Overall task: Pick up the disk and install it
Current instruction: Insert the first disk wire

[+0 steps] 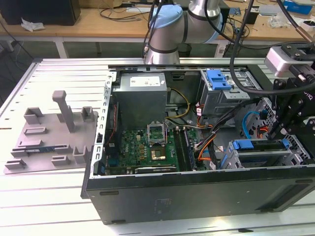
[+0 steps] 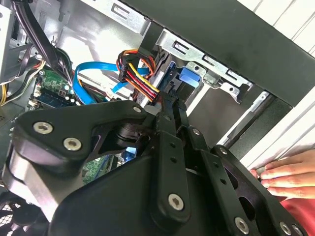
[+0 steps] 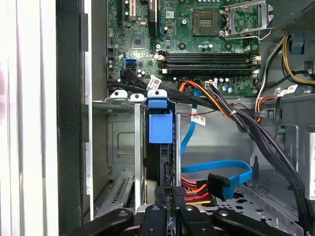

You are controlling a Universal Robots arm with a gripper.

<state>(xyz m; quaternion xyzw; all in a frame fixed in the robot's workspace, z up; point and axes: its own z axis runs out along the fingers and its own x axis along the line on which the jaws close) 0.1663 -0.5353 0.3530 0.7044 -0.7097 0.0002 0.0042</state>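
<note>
The disk [image 1: 261, 145] stands on edge in the drive cage [image 1: 256, 160] at the front corner of the open computer case, on the exterior view's right. Its blue carrier frame [image 3: 160, 127] sits level with the cage's top rail, and the dark drive edge runs back from it to my gripper [image 3: 171, 191]. The gripper [image 1: 288, 133] hangs over the cage end nearest the case wall, its black fingers [image 2: 170, 113] close together on the disk's end. The blue carrier [image 2: 189, 78] shows just beyond the fingertips.
A person's hand [image 2: 285, 174] rests on the table beside the case wall. Orange, red and blue cables [image 3: 216, 179] lie next to the cage. A grey power-supply box [image 1: 142, 96], the motherboard [image 1: 147, 147], a second cage with a blue latch [image 1: 219, 78] and a grey fixture [image 1: 54, 132] also show.
</note>
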